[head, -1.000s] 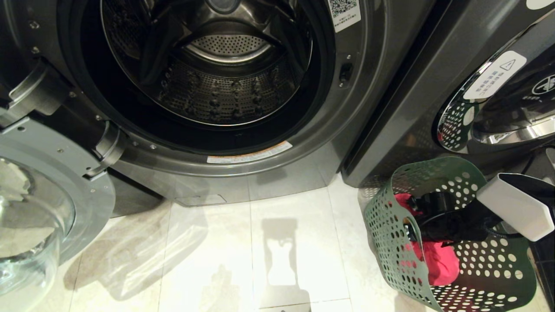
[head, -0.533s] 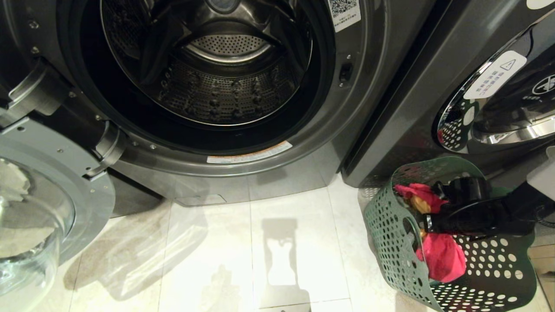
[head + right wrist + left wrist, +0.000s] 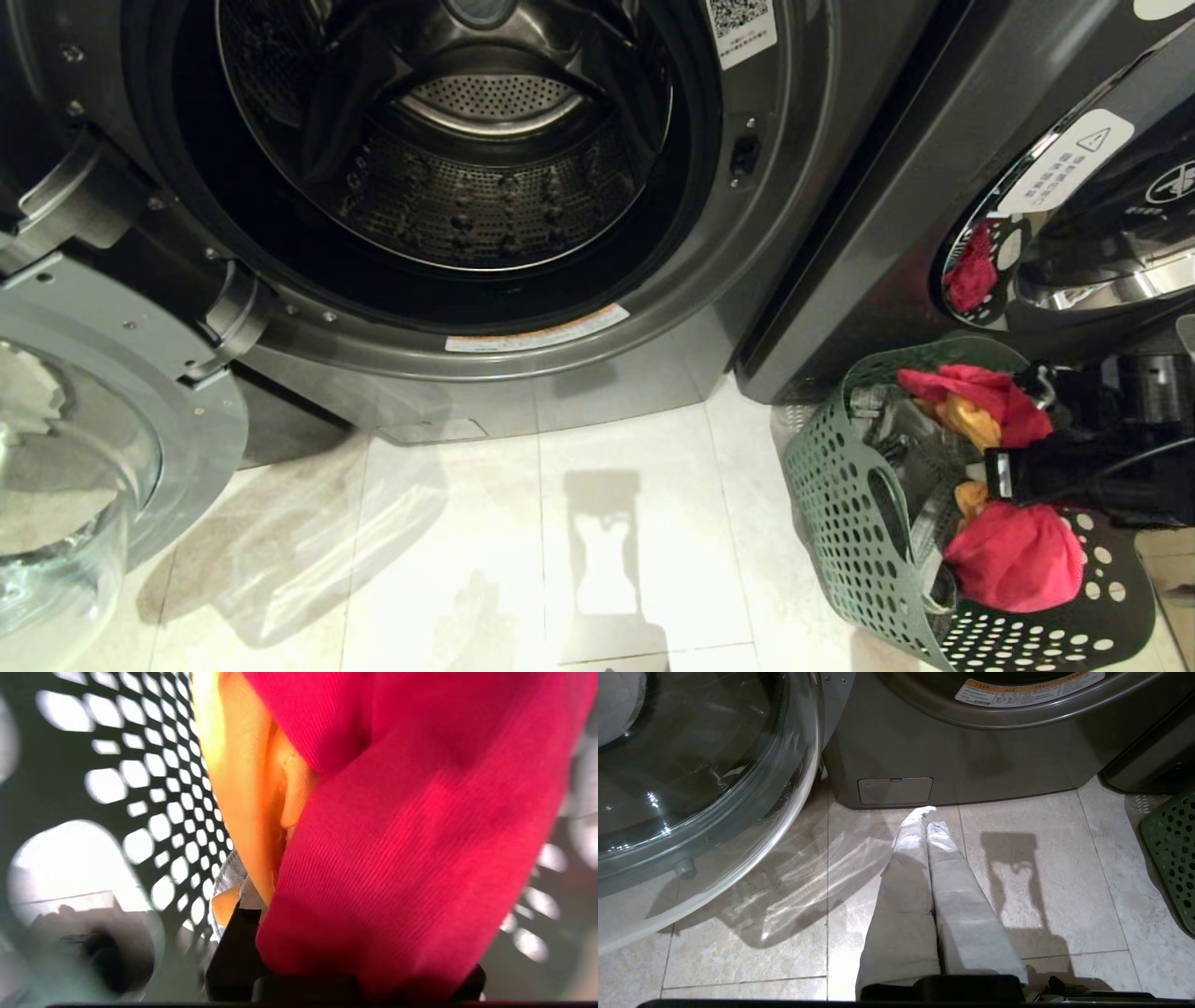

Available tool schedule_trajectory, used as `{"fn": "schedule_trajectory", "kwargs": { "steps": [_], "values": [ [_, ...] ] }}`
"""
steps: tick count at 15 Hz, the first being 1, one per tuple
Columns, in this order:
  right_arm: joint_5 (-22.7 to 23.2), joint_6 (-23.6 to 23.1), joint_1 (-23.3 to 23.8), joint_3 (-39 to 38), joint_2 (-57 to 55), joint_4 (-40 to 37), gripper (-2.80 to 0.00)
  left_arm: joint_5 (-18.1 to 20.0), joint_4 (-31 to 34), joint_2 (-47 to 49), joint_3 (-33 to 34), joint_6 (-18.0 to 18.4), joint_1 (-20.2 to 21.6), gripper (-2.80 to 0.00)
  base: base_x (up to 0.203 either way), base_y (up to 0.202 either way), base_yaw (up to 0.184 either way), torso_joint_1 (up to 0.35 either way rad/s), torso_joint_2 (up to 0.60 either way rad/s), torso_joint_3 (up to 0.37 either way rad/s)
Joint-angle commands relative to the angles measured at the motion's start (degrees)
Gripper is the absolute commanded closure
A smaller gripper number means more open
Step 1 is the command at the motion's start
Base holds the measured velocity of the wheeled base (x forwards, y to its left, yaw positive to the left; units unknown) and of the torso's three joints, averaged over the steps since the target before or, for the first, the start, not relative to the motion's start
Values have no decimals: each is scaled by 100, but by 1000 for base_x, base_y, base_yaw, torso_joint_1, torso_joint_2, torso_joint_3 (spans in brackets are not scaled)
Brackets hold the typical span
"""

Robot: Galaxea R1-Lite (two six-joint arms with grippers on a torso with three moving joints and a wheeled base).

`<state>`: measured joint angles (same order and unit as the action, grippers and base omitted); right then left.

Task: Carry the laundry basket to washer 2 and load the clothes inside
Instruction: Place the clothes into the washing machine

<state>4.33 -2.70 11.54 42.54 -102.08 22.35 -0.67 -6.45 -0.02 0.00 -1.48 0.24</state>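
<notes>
The right gripper (image 3: pixel 997 446), clamped on the bright pink-red garment (image 3: pixel 1013 555) and yellow-orange garment (image 3: pixel 971 420), holds them above the dark green perforated plastic laundry basket (image 3: pixel 845 495) beside the open dark grey front-loading washer (image 3: pixel 448 177), while the left gripper (image 3: pixel 927 814) hangs closed above the pale tiled floor (image 3: pixel 560 560).

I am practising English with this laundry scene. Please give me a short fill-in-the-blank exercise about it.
1. The door of the washer stands ____.
2. The right gripper holds a pink-red garment and a ____ garment.
3. The laundry basket stands on the ____.
4. The left gripper has its fingers ____.

Missing words: open; yellow-orange; floor; shut
</notes>
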Motion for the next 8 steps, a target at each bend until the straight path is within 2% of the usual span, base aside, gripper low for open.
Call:
{"fn": "schedule_trajectory", "kwargs": {
  "steps": [1,8],
  "values": [
    [-10,-105,0,-448,1360,13,0,-3,-6,2,229,-2,2,0,0,0,0,0,0,0],
    [-297,-1185,-4,-1403,4405,3,0,-3,-6,2,229,-2,2,0,0,0,0,0,0,0]
  ]
}}
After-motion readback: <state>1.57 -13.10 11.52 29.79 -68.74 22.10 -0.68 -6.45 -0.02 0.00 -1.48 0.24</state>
